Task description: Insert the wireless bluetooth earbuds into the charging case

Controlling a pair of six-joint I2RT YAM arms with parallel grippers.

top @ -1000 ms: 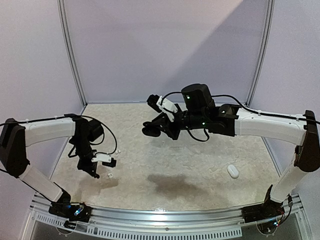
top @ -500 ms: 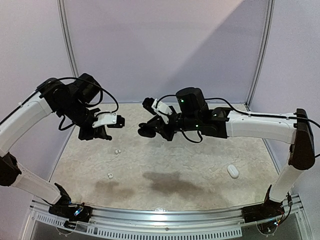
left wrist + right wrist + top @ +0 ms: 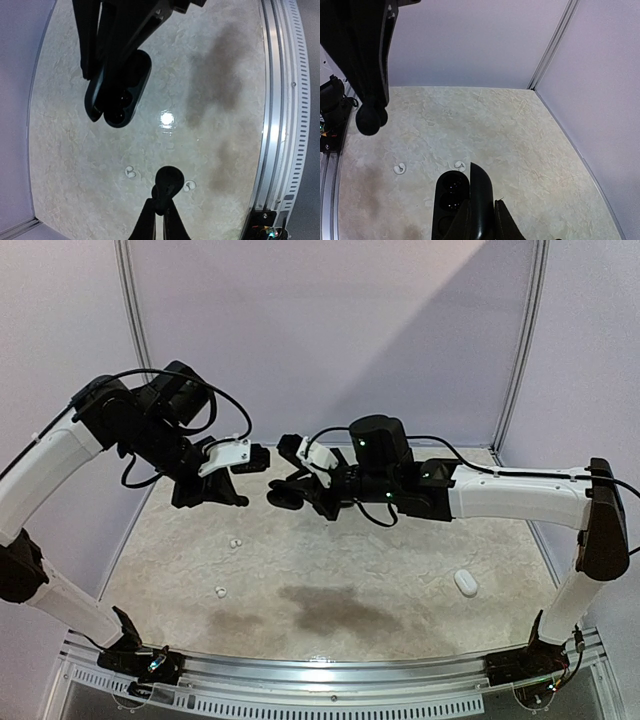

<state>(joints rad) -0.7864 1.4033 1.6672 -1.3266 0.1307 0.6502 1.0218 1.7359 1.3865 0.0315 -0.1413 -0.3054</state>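
Holding both arms high over the table (image 3: 400,540): my left gripper (image 3: 161,202) is pinched tight on a black earbud (image 3: 169,180), near but apart from the open black case (image 3: 120,95) clamped in my right gripper (image 3: 481,216). Two white earbuds (image 3: 235,542) lie on the table at left; a white case (image 3: 466,583) sits at right.

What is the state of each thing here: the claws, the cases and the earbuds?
Left claw: shut on black earbud, held above the table.
Right claw: shut on black case, also in the air.
Black case: open, looks empty.
White case: lying on the table, looks closed.
White earbuds: two, loose on the table, apart.
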